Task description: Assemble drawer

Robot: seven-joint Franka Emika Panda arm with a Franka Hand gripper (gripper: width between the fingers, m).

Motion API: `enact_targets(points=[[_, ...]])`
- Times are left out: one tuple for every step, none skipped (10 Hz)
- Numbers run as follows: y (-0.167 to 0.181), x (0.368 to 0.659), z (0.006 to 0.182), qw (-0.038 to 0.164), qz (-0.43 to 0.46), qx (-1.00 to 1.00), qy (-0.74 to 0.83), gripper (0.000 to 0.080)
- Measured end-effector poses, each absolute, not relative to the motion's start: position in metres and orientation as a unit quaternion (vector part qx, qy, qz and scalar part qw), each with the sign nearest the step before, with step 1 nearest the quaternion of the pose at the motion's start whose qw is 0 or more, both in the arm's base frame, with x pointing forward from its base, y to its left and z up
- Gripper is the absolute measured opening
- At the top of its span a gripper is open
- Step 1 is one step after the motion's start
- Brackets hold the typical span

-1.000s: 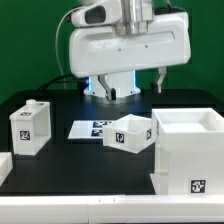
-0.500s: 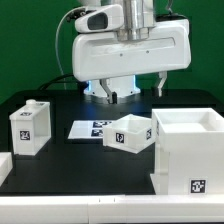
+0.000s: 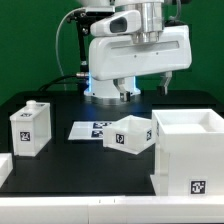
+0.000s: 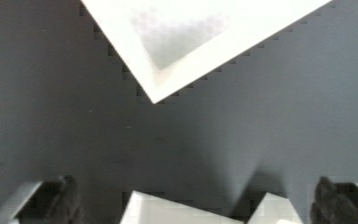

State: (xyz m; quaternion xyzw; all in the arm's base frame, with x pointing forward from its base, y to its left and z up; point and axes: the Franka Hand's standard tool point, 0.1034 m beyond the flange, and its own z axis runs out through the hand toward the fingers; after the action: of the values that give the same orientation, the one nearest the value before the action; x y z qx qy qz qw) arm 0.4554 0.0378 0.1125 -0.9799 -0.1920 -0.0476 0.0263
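The drawer (image 3: 130,133), a shallow white open-topped tray with a tag on its front face, sits turned at an angle on the black table, next to the taller white casing (image 3: 190,148) at the exterior view's right. My gripper (image 3: 145,86) hangs high above the table behind both, jaws wide open and empty. In the wrist view the gripper (image 4: 194,198) shows two dark fingers (image 4: 44,200) far apart. A white open box corner (image 4: 167,75) lies ahead and white edges (image 4: 185,210) lie between the fingers. I cannot tell which part each is.
A small white block (image 3: 30,128) with a tag stands at the exterior view's left. The marker board (image 3: 88,128) lies flat between it and the drawer. Another white piece (image 3: 4,168) shows at the front left edge. The robot base (image 3: 110,85) stands behind.
The gripper has moved toward the exterior view's right, still high and open. The parts on the table have not moved.
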Motion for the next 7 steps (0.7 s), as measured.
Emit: enact_targets(points=[[0.038, 0.455, 0.112, 0.026, -0.047, -0.980, -0.192, 0.0649], [0.037, 0.454, 0.111, 0.024, -0.050, -0.978, -0.204, 0.0649], [0.034, 0.450, 0.105, 0.010, -0.069, -0.960, -0.272, 0.0649], [0.032, 0.440, 0.093, -0.008, -0.083, -0.940, -0.331, 0.0649], [0.039, 0.427, 0.079, -0.018, -0.086, -0.928, -0.362, 0.0649], [0.053, 0.418, 0.073, -0.015, -0.081, -0.923, -0.376, 0.0649], [0.049, 0.416, 0.075, -0.016, -0.085, -0.926, -0.366, 0.0649]])
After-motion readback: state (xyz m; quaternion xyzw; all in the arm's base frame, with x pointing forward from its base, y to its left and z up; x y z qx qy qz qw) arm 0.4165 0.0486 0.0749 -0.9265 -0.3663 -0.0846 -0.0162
